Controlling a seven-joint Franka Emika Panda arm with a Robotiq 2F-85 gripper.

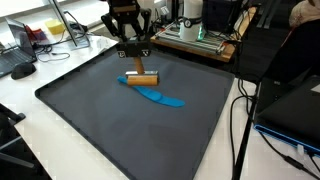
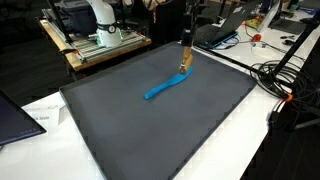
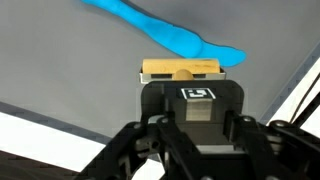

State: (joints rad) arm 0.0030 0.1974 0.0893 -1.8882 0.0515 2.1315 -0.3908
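Observation:
My gripper (image 1: 140, 67) (image 2: 186, 50) (image 3: 181, 82) points down over the far part of a dark grey mat (image 1: 110, 120) (image 2: 200, 130). It is shut on a light wooden roller (image 1: 144, 75) (image 2: 186, 62) (image 3: 180, 69). The roller is at the mat's surface or just above it; I cannot tell whether it touches. A long, curved blue piece (image 1: 158, 94) (image 2: 163, 88) (image 3: 160, 36) lies flat on the mat. One of its ends is nearly under the roller.
The mat lies on a white table (image 1: 60, 55) (image 2: 45, 110). A laptop (image 1: 295, 110) and cables (image 1: 240, 125) sit beside it. Electronics stand on a bench (image 2: 100, 42) behind it. More cables (image 2: 280, 80) run along the mat's edge.

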